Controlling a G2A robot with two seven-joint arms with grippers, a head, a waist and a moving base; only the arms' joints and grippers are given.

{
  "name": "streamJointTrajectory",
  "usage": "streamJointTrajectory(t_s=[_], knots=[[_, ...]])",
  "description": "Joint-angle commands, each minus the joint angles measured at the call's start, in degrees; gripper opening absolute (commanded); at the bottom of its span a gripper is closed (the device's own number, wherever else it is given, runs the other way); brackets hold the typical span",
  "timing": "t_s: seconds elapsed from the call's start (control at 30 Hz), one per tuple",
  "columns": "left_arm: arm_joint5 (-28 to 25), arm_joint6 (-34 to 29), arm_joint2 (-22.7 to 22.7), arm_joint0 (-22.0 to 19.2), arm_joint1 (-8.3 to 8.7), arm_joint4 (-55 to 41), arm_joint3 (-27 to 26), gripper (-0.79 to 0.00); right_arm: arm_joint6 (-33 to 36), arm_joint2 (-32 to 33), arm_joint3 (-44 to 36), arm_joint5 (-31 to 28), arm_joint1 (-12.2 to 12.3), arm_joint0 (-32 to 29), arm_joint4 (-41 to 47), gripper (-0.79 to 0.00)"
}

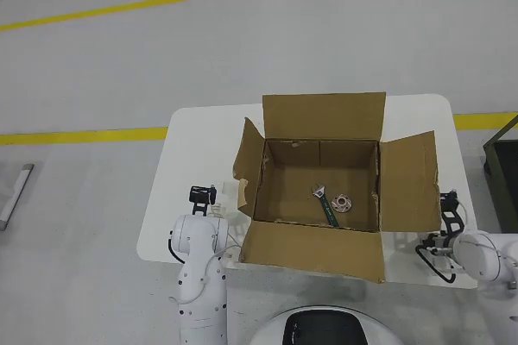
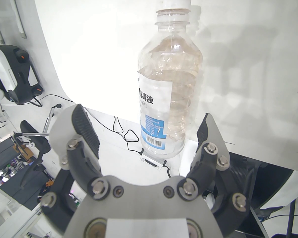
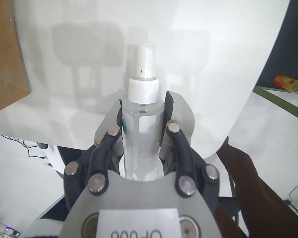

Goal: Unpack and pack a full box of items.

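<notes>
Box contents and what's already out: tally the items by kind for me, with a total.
Bottles: 2 (capped bottle on the table, spray bottle in the right gripper)
Wrench: 1, in the box
Round metal part: 1, in the box
Total: 4

box (image 1: 324,116) open (flaps out) | wrench (image 1: 325,205), disc (image 1: 342,203) inside | clear bottle (image 2: 168,87) on table (image 1: 198,138) | spray bottle (image 3: 141,115) gripped

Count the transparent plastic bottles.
2. A white-capped bottle is on the white table before the left gripper; a spray bottle sits in the right gripper. More may be hidden.
</notes>
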Motion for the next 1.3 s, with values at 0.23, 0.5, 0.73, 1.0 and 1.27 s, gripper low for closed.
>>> streamJointTrajectory(t_s=[0.23, 0.5, 0.73, 1.0, 1.27], knots=[[0.0, 0.0, 0.0, 0.0, 0.00, 0.0, 0.0, 0.000, 0.2, 0.7, -0.1, 0.0, 0.4, 0.3, 0.2, -0.440], [0.0, 0.0, 0.0, 0.0, 0.00, 0.0, 0.0, 0.000, -2.6, 6.6, -8.1, 6.1, 0.7, -0.5, -1.0, -0.477], [0.0, 0.0, 0.0, 0.0, 0.00, 0.0, 0.0, 0.000, -11.6, 12.2, -19.9, 11.1, 0.4, -2.7, 3.2, -0.785], [0.0, 0.0, 0.0, 0.0, 0.00, 0.0, 0.0, 0.000, -13.0, 6.5, -24.1, 5.3, 0.9, 3.6, 4.1, -0.785], [0.0, 0.0, 0.0, 0.0, 0.00, 0.0, 0.0, 0.000, -11.2, -11.1, -15.7, 3.8, 0.6, 15.1, 3.7, -0.785]])
